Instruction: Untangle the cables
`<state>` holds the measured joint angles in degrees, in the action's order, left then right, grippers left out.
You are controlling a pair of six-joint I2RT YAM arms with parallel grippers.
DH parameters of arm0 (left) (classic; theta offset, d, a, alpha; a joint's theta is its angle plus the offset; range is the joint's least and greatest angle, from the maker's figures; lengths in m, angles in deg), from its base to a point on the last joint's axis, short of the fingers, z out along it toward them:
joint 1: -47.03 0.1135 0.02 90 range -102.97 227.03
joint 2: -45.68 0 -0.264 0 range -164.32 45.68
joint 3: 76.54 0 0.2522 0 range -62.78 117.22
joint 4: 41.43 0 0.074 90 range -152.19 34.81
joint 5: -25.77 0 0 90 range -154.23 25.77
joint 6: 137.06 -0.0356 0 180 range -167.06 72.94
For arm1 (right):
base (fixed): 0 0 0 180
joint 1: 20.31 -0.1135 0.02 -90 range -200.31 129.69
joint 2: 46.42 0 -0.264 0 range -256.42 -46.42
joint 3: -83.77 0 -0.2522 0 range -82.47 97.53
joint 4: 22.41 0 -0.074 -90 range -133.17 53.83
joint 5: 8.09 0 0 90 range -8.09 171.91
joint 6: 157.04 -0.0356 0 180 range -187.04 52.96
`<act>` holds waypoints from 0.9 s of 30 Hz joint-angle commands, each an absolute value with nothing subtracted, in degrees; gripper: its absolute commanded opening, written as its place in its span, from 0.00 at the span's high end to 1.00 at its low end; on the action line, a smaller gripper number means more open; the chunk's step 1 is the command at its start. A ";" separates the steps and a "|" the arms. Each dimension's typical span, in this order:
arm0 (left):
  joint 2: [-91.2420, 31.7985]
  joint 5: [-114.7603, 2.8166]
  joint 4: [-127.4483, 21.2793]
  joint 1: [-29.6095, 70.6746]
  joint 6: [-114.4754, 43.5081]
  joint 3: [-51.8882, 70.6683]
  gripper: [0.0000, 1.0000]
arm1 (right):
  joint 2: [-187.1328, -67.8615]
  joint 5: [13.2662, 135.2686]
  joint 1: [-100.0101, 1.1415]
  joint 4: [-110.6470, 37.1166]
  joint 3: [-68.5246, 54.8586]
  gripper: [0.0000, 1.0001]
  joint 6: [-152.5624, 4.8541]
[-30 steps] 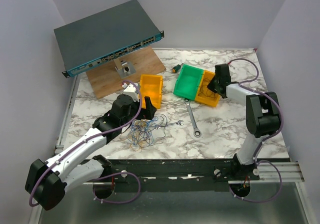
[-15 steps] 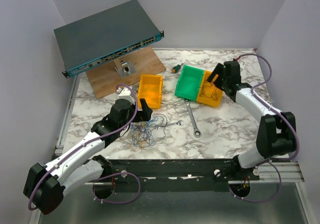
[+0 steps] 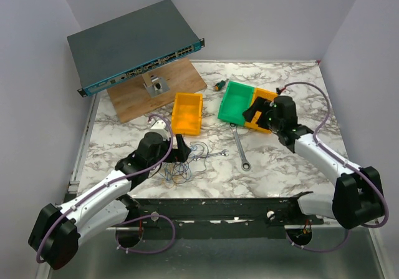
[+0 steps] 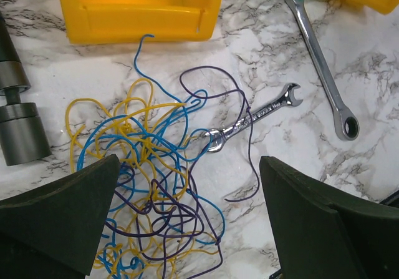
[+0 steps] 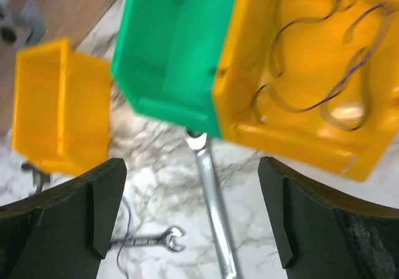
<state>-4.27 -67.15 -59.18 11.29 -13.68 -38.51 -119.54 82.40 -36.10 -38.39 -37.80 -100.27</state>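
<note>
The cables (image 3: 179,165) lie as a loose tangle of thin blue, yellow and purple wires (image 4: 149,173) on the marble table, in front of the left yellow bin. My left gripper (image 3: 181,144) hovers over the tangle, open, its fingers either side of the wires (image 4: 189,188) with nothing held. One separate purple wire (image 5: 299,104) lies coiled inside the right yellow bin (image 5: 299,135). My right gripper (image 3: 257,112) hangs open and empty just in front of that bin, above the long wrench (image 5: 212,191).
A small wrench (image 4: 252,117) touches the tangle's right side; the long ratchet wrench (image 3: 240,145) lies further right. A green bin (image 3: 235,101) sits against the right yellow bin (image 3: 267,94), and the left yellow bin (image 3: 187,112) stands behind the wires. A network switch (image 3: 134,45) and wooden board (image 3: 177,82) stand at the back left.
My right gripper has opened, left a purple wire in the right yellow bin, and drawn back toward the near side. My left gripper has shifted a little nearer over the tangle.
</note>
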 commanded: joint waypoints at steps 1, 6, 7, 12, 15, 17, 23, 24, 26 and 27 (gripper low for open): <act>-3.21 -61.83 -53.95 11.35 -16.28 -39.32 0.01 | -117.98 77.88 -43.53 -32.14 -42.63 0.06 -99.70; -1.03 -61.00 -54.16 11.32 -17.85 -40.84 0.01 | -120.29 78.74 -53.90 -28.23 -45.97 0.11 -98.87; -0.62 -60.90 -54.49 11.35 -17.44 -41.15 0.01 | -120.93 78.68 -55.62 -27.44 -46.42 0.16 -98.87; 0.55 -60.71 -55.05 11.35 -15.56 -43.15 0.02 | -124.89 77.68 -61.75 -24.30 -46.56 0.30 -98.01; 0.55 -61.75 -55.09 11.33 -14.60 -43.87 0.03 | -128.97 75.45 -63.74 -24.17 -43.97 0.31 -96.82; 0.38 -62.33 -55.10 11.27 -13.79 -44.23 0.03 | -131.70 74.29 -64.86 -23.93 -42.32 0.31 -95.97; 1.89 -68.03 -59.91 11.35 -11.38 -44.18 0.05 | -139.50 73.85 -66.52 -20.92 -37.96 0.31 -94.36; 2.00 -69.63 -61.10 11.35 -10.63 -43.78 0.05 | -140.66 74.87 -66.64 -20.96 -37.17 0.31 -94.39; 1.73 -73.46 -64.64 11.37 -9.61 -42.25 0.05 | -143.09 77.21 -66.63 -21.11 -35.32 0.37 -94.75; 1.50 -75.02 -66.08 11.35 -9.10 -41.53 0.06 | -144.45 78.22 -66.70 -21.66 -33.89 0.43 -94.95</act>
<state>1.19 -66.21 -59.07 11.29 -12.28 -43.60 -140.70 75.12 -66.13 -23.37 -38.28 -95.62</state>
